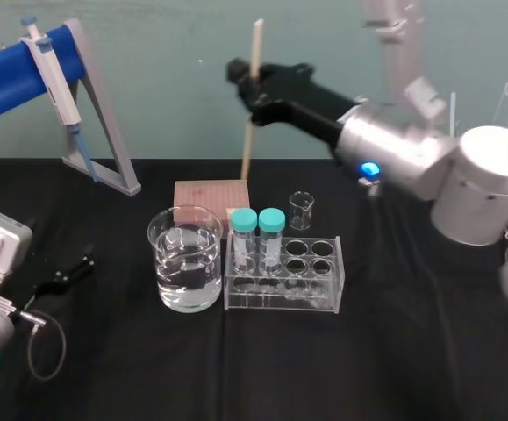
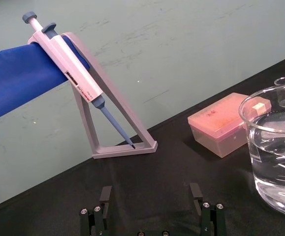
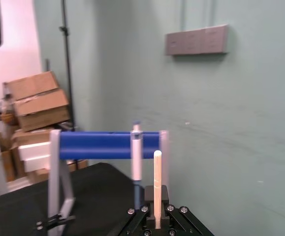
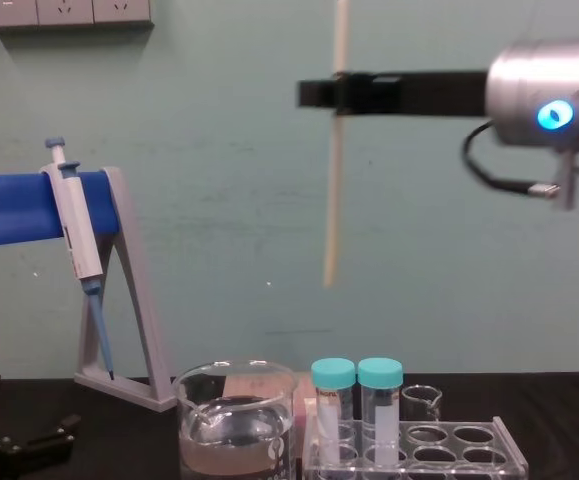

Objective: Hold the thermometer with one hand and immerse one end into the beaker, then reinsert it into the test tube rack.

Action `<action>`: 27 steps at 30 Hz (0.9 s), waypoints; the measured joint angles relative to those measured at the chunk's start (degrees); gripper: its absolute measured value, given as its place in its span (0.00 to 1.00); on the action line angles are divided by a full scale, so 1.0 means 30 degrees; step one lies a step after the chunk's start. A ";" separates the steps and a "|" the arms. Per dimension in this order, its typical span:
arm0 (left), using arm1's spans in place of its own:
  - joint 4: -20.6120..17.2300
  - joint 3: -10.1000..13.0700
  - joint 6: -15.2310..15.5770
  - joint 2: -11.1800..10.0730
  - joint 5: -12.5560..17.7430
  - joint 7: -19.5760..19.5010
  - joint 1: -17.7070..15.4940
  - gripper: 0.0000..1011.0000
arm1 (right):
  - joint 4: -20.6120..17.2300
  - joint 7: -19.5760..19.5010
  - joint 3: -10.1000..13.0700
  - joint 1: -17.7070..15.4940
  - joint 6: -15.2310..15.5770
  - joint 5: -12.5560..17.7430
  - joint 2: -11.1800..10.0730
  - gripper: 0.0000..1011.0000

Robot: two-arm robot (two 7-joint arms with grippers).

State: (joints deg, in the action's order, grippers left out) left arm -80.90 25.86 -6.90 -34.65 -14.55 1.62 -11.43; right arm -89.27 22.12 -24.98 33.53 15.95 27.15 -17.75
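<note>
My right gripper [image 1: 246, 85] is shut on the thermometer [image 1: 253, 96], a thin cream rod, and holds it upright high over the table. In the chest view the gripper [image 4: 337, 92] clamps the rod's upper part, and the thermometer [image 4: 334, 190] ends well above the beaker [image 4: 234, 420] and the test tube rack [image 4: 469, 452]. The right wrist view shows the thermometer [image 3: 157, 182] rising from between the fingers. The water-filled beaker [image 1: 188, 259] stands just left of the clear rack [image 1: 336, 274]. My left gripper [image 2: 151, 196] rests open at the table's near left [image 1: 71, 268].
A pipette [image 1: 56, 79] hangs on the grey-and-blue stand [image 1: 104, 123] at the back left. A pink box [image 1: 210, 197] and a small beaker [image 1: 301, 210] stand behind the rack. Two teal-capped tubes [image 1: 258, 237] fill the rack's left holes.
</note>
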 joint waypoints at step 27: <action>0.0000 0.0000 -0.0001 0.0000 0.0000 0.0000 0.0000 0.99 | -0.1370 -0.2302 0.2222 -0.3098 0.1469 0.0833 -0.2576 0.05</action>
State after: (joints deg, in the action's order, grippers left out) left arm -80.90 25.86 -6.91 -34.64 -14.55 1.62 -11.43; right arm -93.38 15.22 -18.31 24.24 20.36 29.65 -25.48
